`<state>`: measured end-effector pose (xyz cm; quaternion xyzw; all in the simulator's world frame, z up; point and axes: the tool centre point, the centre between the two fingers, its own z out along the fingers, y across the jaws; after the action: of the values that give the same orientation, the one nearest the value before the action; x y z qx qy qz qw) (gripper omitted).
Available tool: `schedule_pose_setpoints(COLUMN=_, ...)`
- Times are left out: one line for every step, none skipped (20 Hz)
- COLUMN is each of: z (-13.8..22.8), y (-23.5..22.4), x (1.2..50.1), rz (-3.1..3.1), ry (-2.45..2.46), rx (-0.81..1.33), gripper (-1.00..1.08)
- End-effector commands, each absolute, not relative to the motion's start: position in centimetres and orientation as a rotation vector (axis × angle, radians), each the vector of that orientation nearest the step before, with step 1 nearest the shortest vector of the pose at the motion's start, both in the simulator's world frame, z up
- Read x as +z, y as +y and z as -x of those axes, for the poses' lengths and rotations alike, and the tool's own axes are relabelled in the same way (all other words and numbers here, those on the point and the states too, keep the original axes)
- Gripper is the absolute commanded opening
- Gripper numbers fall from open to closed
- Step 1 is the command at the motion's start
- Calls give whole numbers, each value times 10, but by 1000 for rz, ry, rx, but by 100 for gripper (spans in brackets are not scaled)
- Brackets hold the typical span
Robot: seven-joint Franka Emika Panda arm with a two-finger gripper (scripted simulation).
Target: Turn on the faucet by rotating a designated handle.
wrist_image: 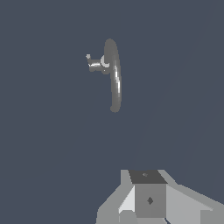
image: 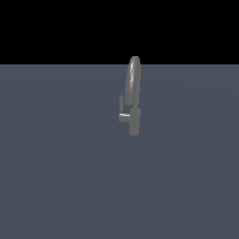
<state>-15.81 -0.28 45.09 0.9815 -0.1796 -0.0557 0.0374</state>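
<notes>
Underneath everything lies a flat, plain slate-blue surface that fills the lower part of the exterior view; above its far edge the background is solid black. No walls or furniture show, only that dark band.

On the surface stands the faucet, grey and metallic, a little toward the exterior view's right of centre. Its tall narrow spout rises in an arched loop from a short cylindrical body, and the top of the arch pokes just above the line where the surface meets the black. A short horizontal stub juts from the body toward the exterior view's left, and at its end sits the handle, a small thin lever bar standing roughly upright, much shorter than the spout and just beside it.

From my wrist camera I look down on the same faucet, with the loop seen almost edge-on and the handle showing as a small pale tip at the end of the stub.

My gripper shows only as blocky grey parts at the edge of the wrist view, well apart from the faucet and touching nothing. I hold nothing. How far my fingers are spread I cannot tell, since their tips fall outside the picture, and my arm does not appear in the exterior view.
</notes>
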Motion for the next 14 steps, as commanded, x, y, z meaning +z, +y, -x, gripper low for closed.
schedule_pose_setpoints(z=146, y=-5, x=444, rz=-2972, ry=-636, rx=-182, gripper=-100)
schedule_pose_setpoints(z=142, y=-6, x=441, rz=-2956, ry=-669, rx=-185, gripper=-100)
schedule_pose_setpoints(z=137, y=-6, x=437, rz=-2938, ry=-701, rx=-188, gripper=-100)
schedule_pose_setpoints(z=133, y=-7, x=434, rz=-2921, ry=-733, rx=-191, gripper=-100)
schedule_pose_setpoints(z=128, y=-8, x=431, rz=-2902, ry=-764, rx=-193, gripper=-100)
schedule_pose_setpoints(z=124, y=-9, x=428, rz=-2884, ry=-795, rx=-195, gripper=-100)
schedule_pose_setpoints(z=119, y=-9, x=424, rz=-2864, ry=-826, rx=-196, gripper=-100)
schedule_pose_setpoints(z=115, y=-10, x=421, rz=-2845, ry=-856, rx=-197, gripper=-100)
schedule_pose_setpoints(z=110, y=-11, x=417, rz=-2825, ry=-885, rx=-198, gripper=-100)
schedule_pose_setpoints(z=106, y=-11, x=414, rz=-2804, ry=-914, rx=-197, gripper=-100)
schedule_pose_setpoints(z=101, y=-12, x=410, rz=-2783, ry=-943, rx=-197, gripper=-100)
schedule_pose_setpoints(z=97, y=-13, x=406, rz=-2762, ry=-971, rx=-196, gripper=-100)
schedule_pose_setpoints(z=93, y=-13, x=402, rz=-2740, ry=-999, rx=-194, gripper=-100)
schedule_pose_setpoints(z=88, y=-14, x=398, rz=-2718, ry=-1026, rx=-192, gripper=-100)
